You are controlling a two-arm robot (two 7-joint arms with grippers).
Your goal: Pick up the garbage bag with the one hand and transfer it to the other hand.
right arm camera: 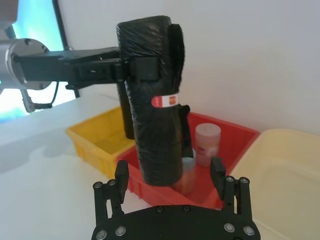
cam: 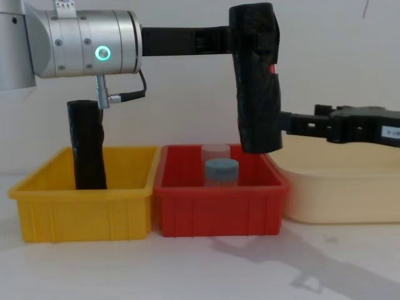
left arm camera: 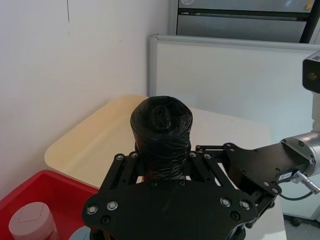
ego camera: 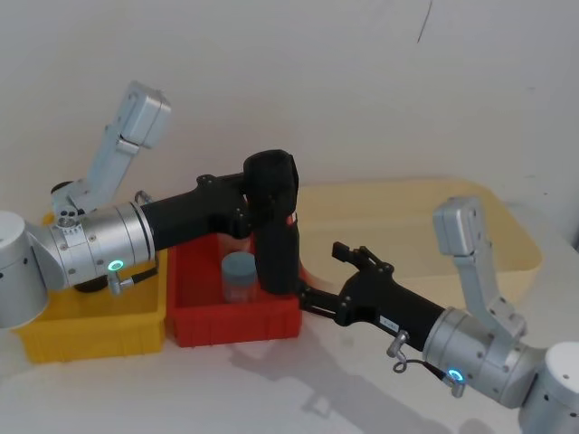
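The garbage bag [ego camera: 274, 217] [cam: 255, 87] is a black roll that hangs upright over the right end of the red bin [ego camera: 235, 327]. A red mark [right arm camera: 165, 101] sits on its side. My left gripper [ego camera: 237, 210] [right arm camera: 140, 67] [left arm camera: 162, 165], with the green ring light, is shut on the roll's upper part. My right gripper [ego camera: 321, 269] [cam: 290, 122] [right arm camera: 169, 172], with the white label, is open. It comes in from the right at the level of the roll's lower part. Its fingertips [right arm camera: 121, 172] are still just short of that part.
In the red bin [cam: 219, 212] stand a blue-lidded jar [cam: 222, 170] and a clear one behind it. The yellow bin [cam: 81, 212] on the left holds a thinner black roll [cam: 87, 147]. A cream tray [cam: 344, 187] lies to the right, under the right arm.
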